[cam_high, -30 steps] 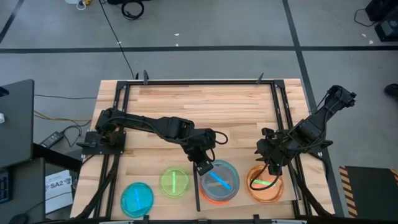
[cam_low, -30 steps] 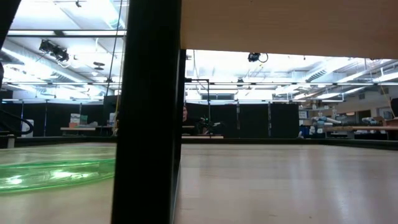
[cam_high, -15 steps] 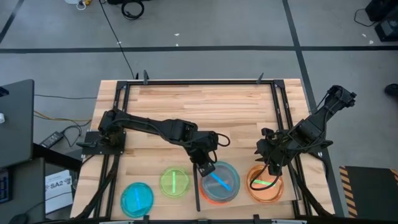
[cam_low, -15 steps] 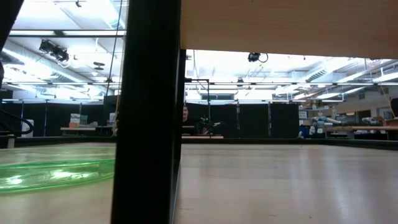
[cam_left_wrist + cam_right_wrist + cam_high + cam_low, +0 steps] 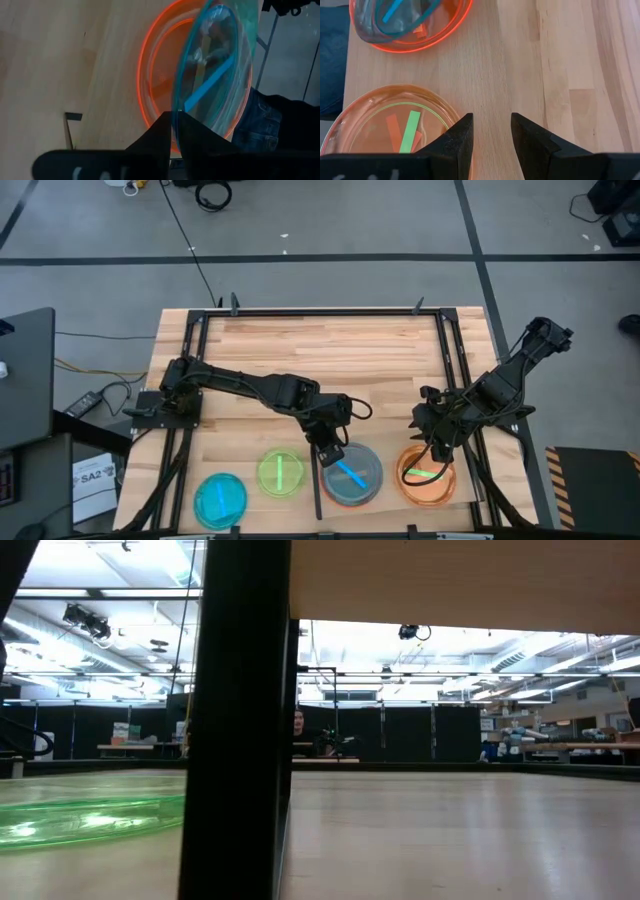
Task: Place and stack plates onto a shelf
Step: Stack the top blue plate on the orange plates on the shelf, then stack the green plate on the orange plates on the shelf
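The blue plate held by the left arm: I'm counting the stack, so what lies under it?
Under the tilted blue plate, in the left gripper, an orange plate lies on the shelf. Whether more plates sit beneath cannot be seen.

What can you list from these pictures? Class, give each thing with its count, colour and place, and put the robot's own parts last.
Blue plate on the table: one, blue, near front edge, farthest left.
Green plate on the table: one, green, between the blue plate and the black strip.
Held blue plate: one, blue, tilted over the orange stack on the shelf.
Right stack: orange plates with a green one on top, right end of the shelf.
Shelf: one, pale wood, front right of table; black strip along its left edge.
Table: one, planked wood.
Left gripper: starting to open around the held blue plate's rim.
Right gripper: open, above the right stack.
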